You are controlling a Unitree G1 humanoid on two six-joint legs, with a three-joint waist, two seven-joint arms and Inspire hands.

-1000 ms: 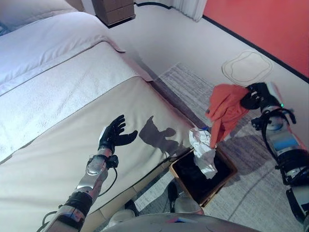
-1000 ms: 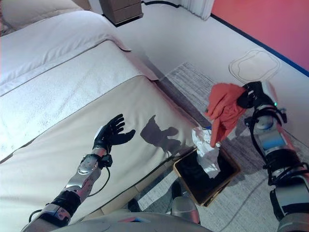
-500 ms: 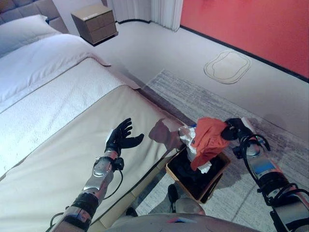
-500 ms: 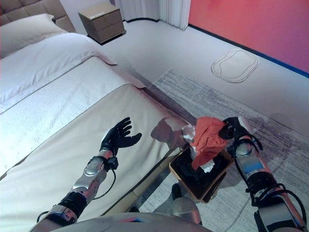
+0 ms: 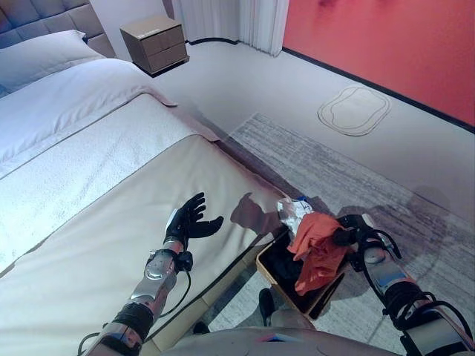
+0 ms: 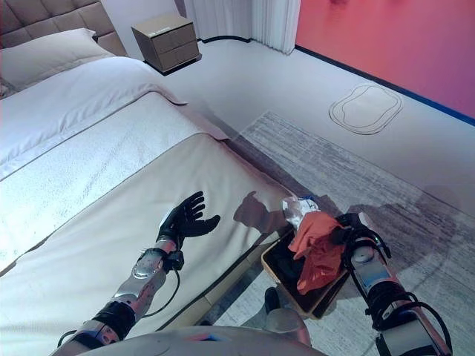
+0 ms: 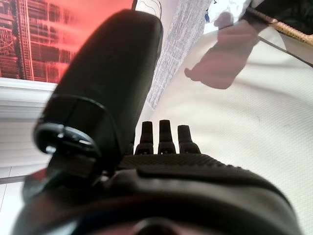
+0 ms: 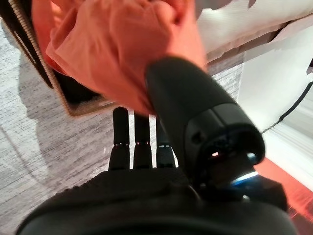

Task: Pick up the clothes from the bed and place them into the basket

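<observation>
An orange cloth [image 5: 315, 248] hangs from my right hand [image 5: 347, 235] and droops into the brown basket [image 5: 262, 265] on the floor beside the bed. In the right wrist view the thumb [image 8: 195, 98] pinches the orange cloth [image 8: 112, 44] against the fingers, above the basket's rim [image 8: 49, 83]. A white cloth [image 5: 293, 211] lies over the basket's far edge, and dark clothes [image 5: 282, 265] sit inside. My left hand [image 5: 189, 222] hovers open over the beige bed cover [image 5: 111, 222], holding nothing; its straight fingers [image 7: 166, 132] show in the left wrist view.
The bed has a white sheet and a pillow [image 5: 44, 63] at its head. A wooden nightstand [image 5: 152, 44] stands beyond it. The basket sits on a grey rug [image 5: 334, 170]. An oval mat [image 5: 354, 110] lies near the red wall.
My right hand has come down and towards the bed with the orange cloth, from high above the floor to the basket's mouth. The camera has shifted. The left hand has hardly moved.
</observation>
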